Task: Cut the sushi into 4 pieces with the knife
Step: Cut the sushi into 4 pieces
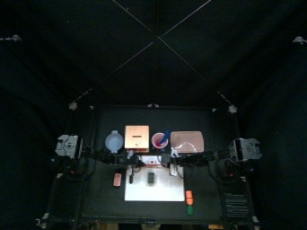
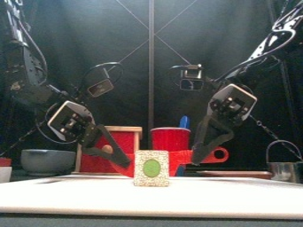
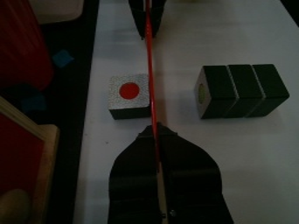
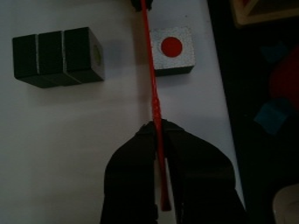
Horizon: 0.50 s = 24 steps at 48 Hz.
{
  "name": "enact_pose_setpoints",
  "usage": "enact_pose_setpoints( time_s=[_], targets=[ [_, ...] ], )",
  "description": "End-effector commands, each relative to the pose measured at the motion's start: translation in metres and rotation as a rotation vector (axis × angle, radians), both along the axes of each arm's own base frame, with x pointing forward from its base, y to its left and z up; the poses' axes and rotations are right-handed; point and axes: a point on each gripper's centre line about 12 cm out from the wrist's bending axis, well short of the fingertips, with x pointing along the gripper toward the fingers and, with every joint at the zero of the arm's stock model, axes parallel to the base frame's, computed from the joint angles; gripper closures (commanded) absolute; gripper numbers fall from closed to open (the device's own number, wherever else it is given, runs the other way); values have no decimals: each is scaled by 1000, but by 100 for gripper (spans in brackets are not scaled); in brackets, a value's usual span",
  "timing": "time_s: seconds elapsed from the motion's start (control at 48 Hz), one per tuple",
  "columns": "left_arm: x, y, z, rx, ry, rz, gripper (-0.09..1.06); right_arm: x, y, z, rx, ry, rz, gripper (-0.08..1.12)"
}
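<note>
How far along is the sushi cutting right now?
Done: one piece lies apart from the rest. In hand: the left gripper and right gripper are both shut on the red knife, which runs between that piece and the three-block remainder. Left: two more cuts.

red knife (image 3: 151,79) tip cut off, metal cutter (image 2: 285,167) half out of view

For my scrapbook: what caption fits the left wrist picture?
Left fingers hold the red knife between one cut piece and the three-block roll.
</note>
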Motion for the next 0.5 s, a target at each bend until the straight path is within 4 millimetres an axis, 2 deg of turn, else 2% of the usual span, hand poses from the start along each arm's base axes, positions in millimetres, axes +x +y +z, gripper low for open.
enact_pose_setpoints(
  time_s=[0.021,0.167,0.292,0.5],
  targets=[
    [2,-4,17,1,-44,-13,81,2,-2,28,1,-77,-11,83],
    [1,-23,41,8,-101,-82,81,0,11,48,5,-133,20,83],
    [0,-34,55,10,-137,-121,81,-3,22,57,11,-157,47,83],
    [-2,-48,55,4,-135,-160,81,-3,37,60,25,-164,82,83]
  ],
)
